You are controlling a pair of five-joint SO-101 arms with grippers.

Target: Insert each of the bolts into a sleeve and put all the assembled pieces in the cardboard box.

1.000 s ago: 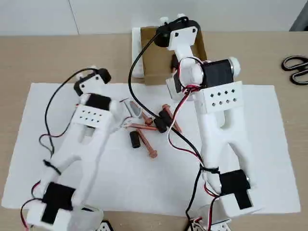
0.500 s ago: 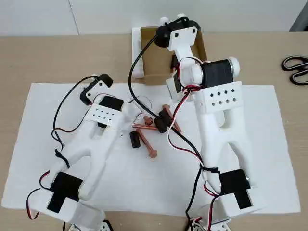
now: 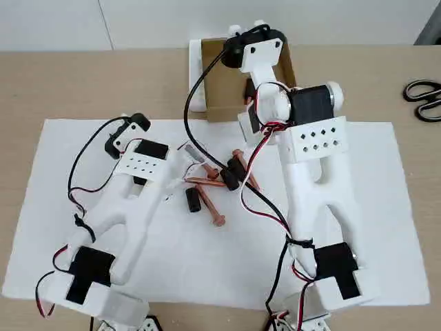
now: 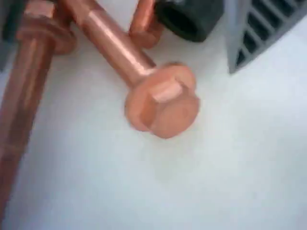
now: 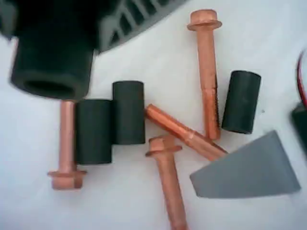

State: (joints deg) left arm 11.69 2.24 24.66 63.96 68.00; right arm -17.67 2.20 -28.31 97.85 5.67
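Several copper bolts [image 3: 200,181] and black sleeves [image 3: 193,199] lie in a loose pile on the white paper. My left gripper [image 3: 185,167] is at the pile's left side, open. A bolt head [image 4: 163,103] lies in front of it, beside its grey finger [image 4: 261,28]. My right gripper [image 3: 249,117], mostly hidden under its own arm, hangs between the pile and the cardboard box [image 3: 213,96]. It is shut on a black sleeve [image 5: 53,57] held above the pile. In the right wrist view two sleeves [image 5: 128,112] lie side by side among bolts [image 5: 207,72], near the left gripper's finger [image 5: 244,167].
The white paper [image 3: 69,207] covers the table's middle. Scissors [image 3: 424,93] lie at the far right edge. The cardboard box stands at the back, partly under the right arm. A black cable [image 3: 196,138] runs from the right arm over the pile.
The left arm has shifted its pose: its wrist swung right, then back left, with the gripper staying at the bolt pile. The right arm has not moved.
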